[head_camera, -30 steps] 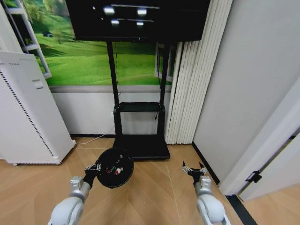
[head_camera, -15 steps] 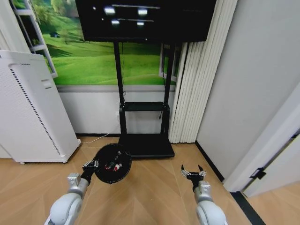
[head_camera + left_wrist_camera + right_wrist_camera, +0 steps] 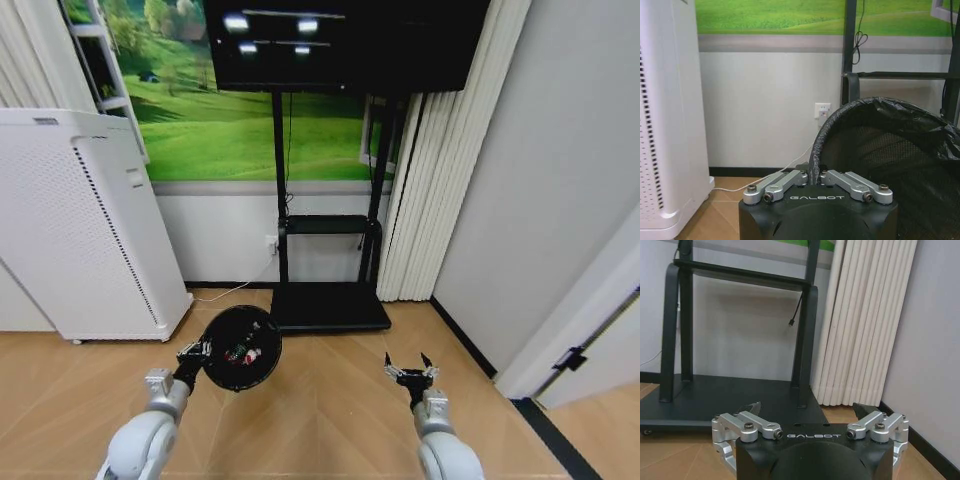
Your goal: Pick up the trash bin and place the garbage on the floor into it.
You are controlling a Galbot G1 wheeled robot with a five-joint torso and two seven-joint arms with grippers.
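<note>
The left gripper (image 3: 197, 352) was clamped on the rim of the trash bin (image 3: 240, 347), and it held the bin in the air above the floor (image 3: 320, 400). In the left wrist view the fingers (image 3: 785, 181) met at the edge of the black mesh wall, where a black bag liner was folded over the rim. The word "GALBOT" was printed in white letters on the black body of this gripper. From the head view the mouth of the bin was turned toward the camera, and inside it lay the garbage (image 3: 243, 354), small red and white pieces; the details were too small to tell.

The right gripper (image 3: 407, 372) hung low over the parquet on the right side, with its fingers (image 3: 753, 408) spread wide and nothing between them. The same "GALBOT" writing was on its body.

Behind the bin stood a black TV stand (image 3: 328, 305) with a flat base and a shelf. A dark screen (image 3: 345, 45) was mounted above it. A white perforated appliance (image 3: 85, 230) stood on the left against the wall, and a white cable ran to a wall socket (image 3: 823, 109). White folded panels (image 3: 440, 170) stood on the right of the stand.
</note>
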